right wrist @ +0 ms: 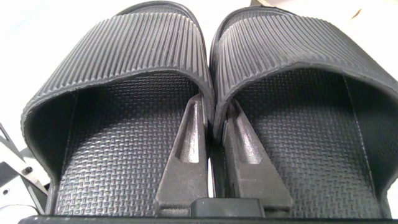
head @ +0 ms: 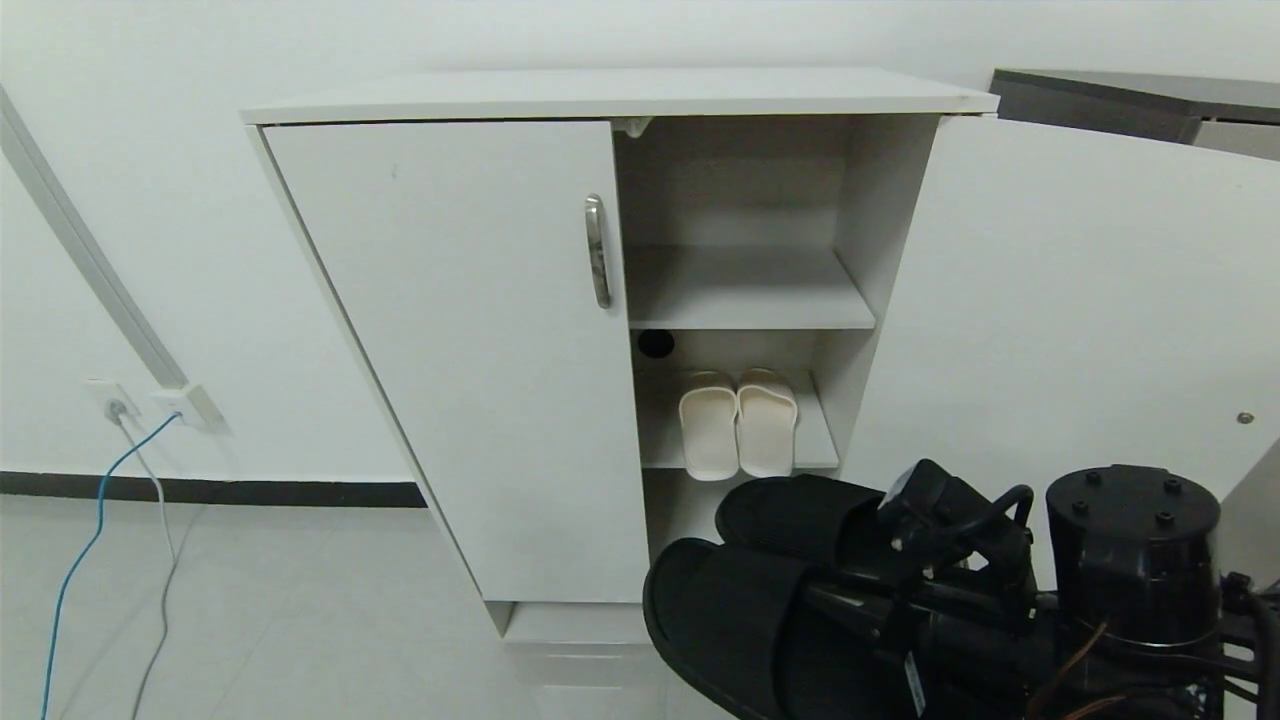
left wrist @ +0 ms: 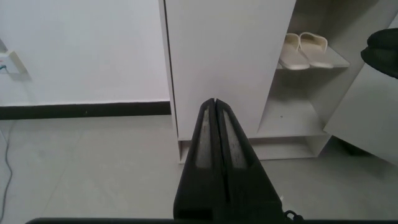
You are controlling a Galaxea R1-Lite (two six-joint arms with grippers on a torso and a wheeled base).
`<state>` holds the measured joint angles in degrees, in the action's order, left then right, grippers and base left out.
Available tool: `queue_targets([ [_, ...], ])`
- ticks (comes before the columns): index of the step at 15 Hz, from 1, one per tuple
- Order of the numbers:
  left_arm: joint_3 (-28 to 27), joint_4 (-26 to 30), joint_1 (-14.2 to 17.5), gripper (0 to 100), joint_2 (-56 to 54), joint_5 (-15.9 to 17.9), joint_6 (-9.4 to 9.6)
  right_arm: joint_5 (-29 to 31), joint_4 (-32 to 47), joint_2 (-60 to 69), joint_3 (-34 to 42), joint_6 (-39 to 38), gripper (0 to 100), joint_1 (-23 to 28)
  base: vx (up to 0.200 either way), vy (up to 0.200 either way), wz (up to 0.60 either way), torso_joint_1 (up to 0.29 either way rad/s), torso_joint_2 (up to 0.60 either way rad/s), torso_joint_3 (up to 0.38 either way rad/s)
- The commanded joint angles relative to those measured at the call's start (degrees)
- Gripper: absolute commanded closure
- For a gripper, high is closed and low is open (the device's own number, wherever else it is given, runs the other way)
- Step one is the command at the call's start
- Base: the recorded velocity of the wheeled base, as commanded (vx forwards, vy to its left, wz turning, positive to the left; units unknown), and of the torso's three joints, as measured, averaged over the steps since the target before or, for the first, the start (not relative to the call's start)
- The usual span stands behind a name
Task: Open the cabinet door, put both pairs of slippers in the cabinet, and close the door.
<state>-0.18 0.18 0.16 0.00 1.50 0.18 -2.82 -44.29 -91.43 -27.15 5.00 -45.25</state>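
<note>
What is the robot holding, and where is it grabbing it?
The right end effector holds the black slippers, pinching their inner sides together, one finger inside each. The left end effector holds nothing.

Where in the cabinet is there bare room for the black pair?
Upper shelf, above the white slippers, is bare. The bottom shelf beneath them looks bare too. Their shelf is crowded; the pair takes most of it.
</note>
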Motion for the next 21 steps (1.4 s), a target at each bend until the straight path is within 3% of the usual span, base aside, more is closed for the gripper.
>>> queue_targets([
  [1, 0.0, 0.0, 0.0, 100, 0.0, 0.0, -0.01, -0.1, 0.0, -0.2, 0.0, 0.0, 100, -0.2, 0.0, 0.0, 0.0, 0.0, 0.0, 0.0],
  [18, 0.0, 0.0, 0.0, 100, 0.0, 0.0, 0.08, 0.9, -6.3, -5.9, -0.4, -0.3, 100, -2.6, 0.0, 0.0, 0.0, 0.0, 0.0, 0.0],
  [21, 0.0, 0.0, 0.0, 100, 0.0, 0.0, 0.08, 20.7, -9.3, -12.1, -6.2, -5.3, 100, -6.6, 0.0, 0.0, 0.0, 0.0, 0.0, 0.0],
])
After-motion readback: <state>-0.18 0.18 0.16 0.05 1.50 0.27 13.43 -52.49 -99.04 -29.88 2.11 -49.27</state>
